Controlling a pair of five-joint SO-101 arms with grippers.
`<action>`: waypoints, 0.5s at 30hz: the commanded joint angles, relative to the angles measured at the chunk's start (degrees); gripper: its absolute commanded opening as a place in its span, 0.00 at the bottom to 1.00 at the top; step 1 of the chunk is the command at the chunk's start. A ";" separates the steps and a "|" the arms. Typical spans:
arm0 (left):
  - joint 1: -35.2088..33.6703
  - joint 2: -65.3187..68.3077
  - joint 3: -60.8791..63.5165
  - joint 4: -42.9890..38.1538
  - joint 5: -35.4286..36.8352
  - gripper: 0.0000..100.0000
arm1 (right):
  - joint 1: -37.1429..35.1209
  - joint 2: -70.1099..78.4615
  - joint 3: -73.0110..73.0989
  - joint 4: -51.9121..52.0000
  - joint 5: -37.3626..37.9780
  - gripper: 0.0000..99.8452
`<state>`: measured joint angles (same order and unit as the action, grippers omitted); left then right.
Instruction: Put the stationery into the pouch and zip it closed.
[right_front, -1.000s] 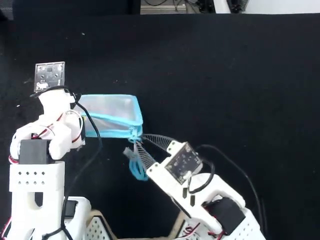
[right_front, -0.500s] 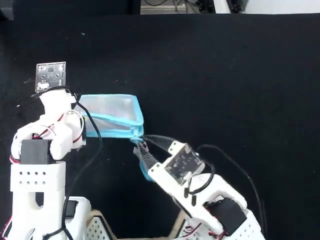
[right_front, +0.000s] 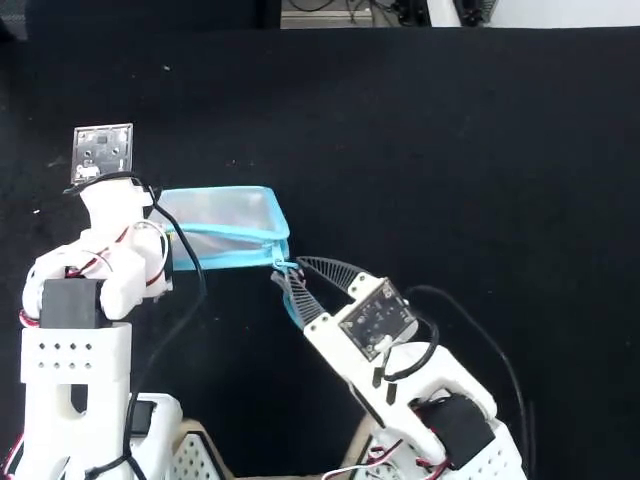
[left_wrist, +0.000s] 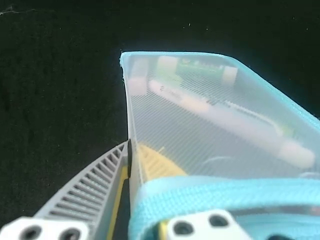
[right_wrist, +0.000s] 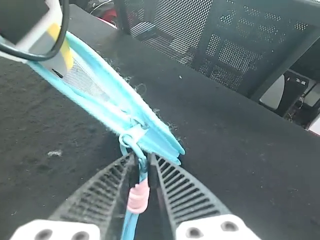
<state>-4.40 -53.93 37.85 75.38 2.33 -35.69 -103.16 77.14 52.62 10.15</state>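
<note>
The stationery (left_wrist: 225, 117) already lies inside the mesh pouch (right_front: 225, 225), which is held up above the black desk (right_front: 450, 150) in front of the left arm. Zipping is what remains: the slider (right_wrist: 132, 134) sits near the pouch's corner on the right arm's side, so the zip looks nearly shut, though I cannot tell whether it is fully closed. The left tool (left_wrist: 136, 157) is clenched on the pouch's far end, pinning it. The right tool (right_wrist: 142, 165), held well up and angled toward that corner, is clamped on the pull cord (right_wrist: 138, 195).
</note>
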 joint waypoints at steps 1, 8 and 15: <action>0.31 0.18 -0.75 -0.26 -0.26 0.03 | -1.49 -2.95 -2.51 -1.05 0.18 0.02; 0.31 0.18 -0.75 -0.26 -0.26 0.03 | -4.22 -2.95 -1.19 -0.97 0.35 0.08; 0.31 0.18 -0.75 -0.26 -0.26 0.03 | -4.48 -2.95 -0.75 -0.97 0.18 0.07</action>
<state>-4.48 -53.93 37.85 75.38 2.33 -39.38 -103.16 77.14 52.53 10.07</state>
